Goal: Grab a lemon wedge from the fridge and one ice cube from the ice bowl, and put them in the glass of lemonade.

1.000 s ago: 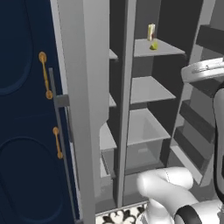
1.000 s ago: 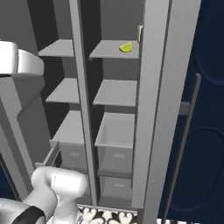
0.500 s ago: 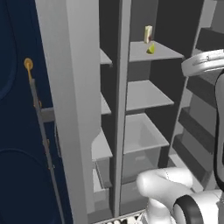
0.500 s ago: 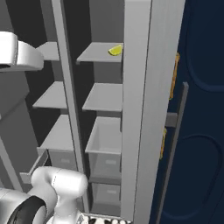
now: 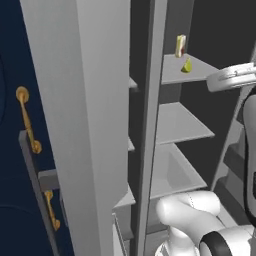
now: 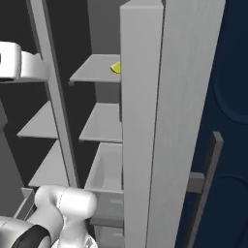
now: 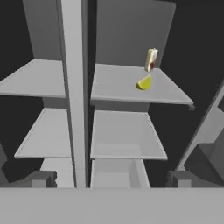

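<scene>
One lemon wedge (image 7: 145,82) lay on the fridge (image 5: 80,100) upper shelf, just at seven o'clock of a slim pale container (image 7: 151,59). You were on the fetching step: end effector fully open, empty. Next, you needed to reach deep toward the wedge.

A kitchen, to judge by the open grey fridge (image 7: 127,89) with its bare shelves, flanked by navy cabinets (image 5: 15,165) fitted with gold handles (image 5: 27,120).

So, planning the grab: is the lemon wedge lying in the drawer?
No, the lemon wedge lies on an upper shelf beside a slim container.
</scene>
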